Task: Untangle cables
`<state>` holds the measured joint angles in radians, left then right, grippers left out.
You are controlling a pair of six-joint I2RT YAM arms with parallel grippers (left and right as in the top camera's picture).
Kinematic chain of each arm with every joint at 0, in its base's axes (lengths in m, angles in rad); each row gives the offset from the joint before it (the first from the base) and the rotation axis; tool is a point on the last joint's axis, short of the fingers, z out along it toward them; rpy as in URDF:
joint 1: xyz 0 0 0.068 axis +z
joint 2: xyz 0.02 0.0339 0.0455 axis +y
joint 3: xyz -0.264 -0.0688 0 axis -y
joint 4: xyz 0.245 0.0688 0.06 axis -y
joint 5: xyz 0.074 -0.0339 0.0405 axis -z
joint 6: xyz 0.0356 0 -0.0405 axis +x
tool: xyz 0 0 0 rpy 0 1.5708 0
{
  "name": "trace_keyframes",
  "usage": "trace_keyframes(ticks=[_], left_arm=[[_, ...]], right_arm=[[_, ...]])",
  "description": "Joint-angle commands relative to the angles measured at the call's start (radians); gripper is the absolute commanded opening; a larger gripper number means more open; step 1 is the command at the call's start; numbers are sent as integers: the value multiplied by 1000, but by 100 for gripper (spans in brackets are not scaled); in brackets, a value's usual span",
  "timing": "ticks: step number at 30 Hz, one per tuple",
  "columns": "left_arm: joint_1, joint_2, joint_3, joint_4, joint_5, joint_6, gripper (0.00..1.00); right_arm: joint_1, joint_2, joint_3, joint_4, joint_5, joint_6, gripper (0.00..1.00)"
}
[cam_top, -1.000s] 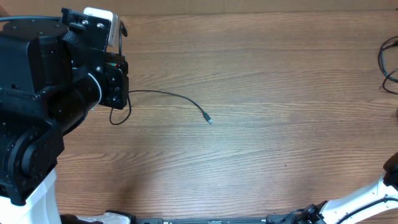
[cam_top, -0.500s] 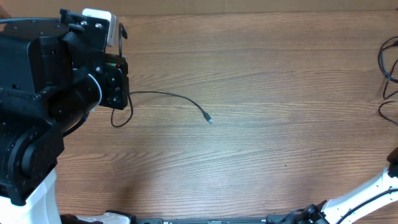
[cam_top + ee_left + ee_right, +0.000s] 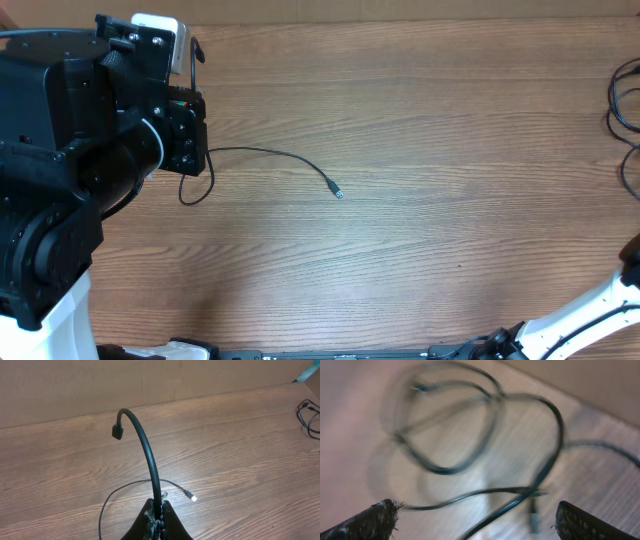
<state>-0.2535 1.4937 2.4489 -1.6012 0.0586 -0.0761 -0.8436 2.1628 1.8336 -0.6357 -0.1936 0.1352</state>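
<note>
Pinching one cable (image 3: 148, 455), left claw (image 3: 159, 517) is closed; right claw (image 3: 477, 510) gapes over looped cables (image 3: 445, 469).

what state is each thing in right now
left gripper: jaws shut on arched cable
right gripper: jaws open, holding nothing
arched cable: held, plug end up in air
thin cable: slack on table, plug free
cable bundle: looped over itself, ungripped
</note>
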Motion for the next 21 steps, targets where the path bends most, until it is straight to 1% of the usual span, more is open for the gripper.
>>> trace_keyframes(ticks=[1,5,9,10,12,16,21], left_arm=[[5,0,7,6,-28,-13,4],[5,0,7,23,-40,-13,4],[5,7,7,95,-19,-15,4],[4,32,7,174,42,-14,4],[4,63,7,227,90,-8,4],[-3,169,7,357,233,-5,4],[-52,334,7,576,447,-7,4]], right_arm=[[64,-201,146,-49,-114,6,100],[155,-307,207,-110,-150,6,100],[300,-396,246,-137,-144,-13,100],[384,-434,265,-140,-145,-12,100],[430,-454,288,-161,-145,-12,100],[498,-485,381,-266,-145,-15,100],[548,-520,556,-431,-144,-84,100]])
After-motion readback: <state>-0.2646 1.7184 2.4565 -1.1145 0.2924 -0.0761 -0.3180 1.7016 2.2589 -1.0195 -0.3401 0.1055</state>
